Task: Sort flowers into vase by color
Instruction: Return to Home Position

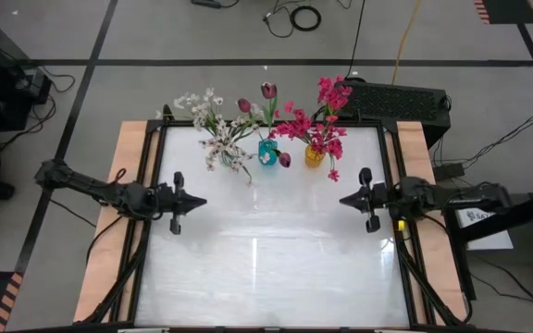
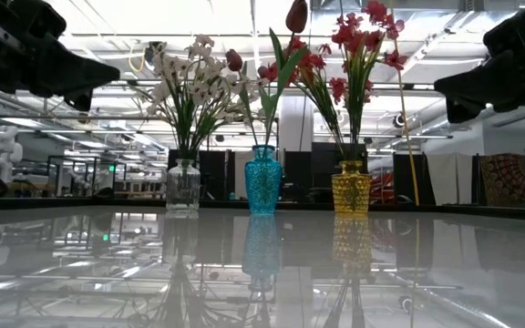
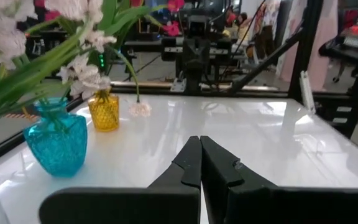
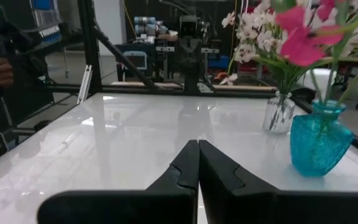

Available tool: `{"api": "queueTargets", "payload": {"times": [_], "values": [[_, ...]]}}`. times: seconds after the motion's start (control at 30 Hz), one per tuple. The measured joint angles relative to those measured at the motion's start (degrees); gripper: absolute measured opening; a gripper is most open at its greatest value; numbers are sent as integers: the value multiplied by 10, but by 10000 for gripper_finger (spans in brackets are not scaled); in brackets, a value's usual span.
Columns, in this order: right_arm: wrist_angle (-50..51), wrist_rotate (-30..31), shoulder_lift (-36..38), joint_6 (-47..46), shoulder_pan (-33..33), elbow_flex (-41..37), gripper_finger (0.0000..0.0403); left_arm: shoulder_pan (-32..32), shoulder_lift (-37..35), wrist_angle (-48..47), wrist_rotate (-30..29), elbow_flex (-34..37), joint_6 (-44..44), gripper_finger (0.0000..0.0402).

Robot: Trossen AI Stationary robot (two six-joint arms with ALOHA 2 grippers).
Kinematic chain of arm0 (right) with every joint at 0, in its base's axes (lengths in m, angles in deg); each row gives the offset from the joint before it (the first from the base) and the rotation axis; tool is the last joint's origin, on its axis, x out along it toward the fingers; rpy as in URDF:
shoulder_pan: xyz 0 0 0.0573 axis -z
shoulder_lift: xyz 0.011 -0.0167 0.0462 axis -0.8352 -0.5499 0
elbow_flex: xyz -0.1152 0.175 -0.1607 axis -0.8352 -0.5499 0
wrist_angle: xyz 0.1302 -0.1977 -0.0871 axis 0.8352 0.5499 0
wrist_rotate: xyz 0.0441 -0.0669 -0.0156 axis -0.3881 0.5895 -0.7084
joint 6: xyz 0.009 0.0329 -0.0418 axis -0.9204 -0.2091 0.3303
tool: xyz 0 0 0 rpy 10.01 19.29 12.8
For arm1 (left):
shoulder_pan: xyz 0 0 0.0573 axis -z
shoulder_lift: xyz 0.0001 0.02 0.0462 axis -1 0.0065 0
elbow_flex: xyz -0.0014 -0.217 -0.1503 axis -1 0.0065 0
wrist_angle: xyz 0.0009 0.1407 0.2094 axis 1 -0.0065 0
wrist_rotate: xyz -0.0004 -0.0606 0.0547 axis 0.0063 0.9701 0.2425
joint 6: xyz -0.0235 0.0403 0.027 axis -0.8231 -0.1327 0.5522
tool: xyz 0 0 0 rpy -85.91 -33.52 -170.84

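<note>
all the flowers stand in vases along the far edge of the table [image 1: 266, 268]: white flowers [image 2: 185, 73] in the clear vase [image 2: 182, 187], dark red tulips [image 2: 296, 15] in the blue vase [image 2: 263, 180] in the middle, bright pink flowers [image 2: 358, 27] in the yellow vase [image 2: 351, 189]. each colour has its own vase, so the sorting looks done.

the left claw [image 1: 202, 201] hangs above the left side of the table and the right claw [image 1: 342, 199] above the right side. they point toward each other, well apart from the vases. both claws have their fingers pressed together with nothing between them — the wrist views show the tips meeting.

the step in hand seems to be the pull-back to rest. to do it well, each arm should draw away along its own side, keeping its height over the table and keeping clear of the leaning stems. the white sprays spread wide toward the left arm, and one pink sprig droops low beside the yellow vase on the right arm's side. slow, level moves would suit — the vases look top-heavy, and a brush against a stem could tip one. there is nothing to carry, so the fingers need not part.
</note>
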Motion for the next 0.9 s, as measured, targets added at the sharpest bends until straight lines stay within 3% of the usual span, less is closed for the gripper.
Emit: {"api": "queueTargets", "payload": {"times": [0.2, 0.5, 0.9], "values": [[31, 15, 61, 7, 0, 0, 0, 6, -68, -53, 1, 0, 0, 0], [32, 11, 60, 4, 0, 1, 0, 6, -170, -122, 6, 0, 1, 0], [32, -3, 60, 6, 0, 1, 0, 3, -170, -125, 5, 0, 31, 0]]}}
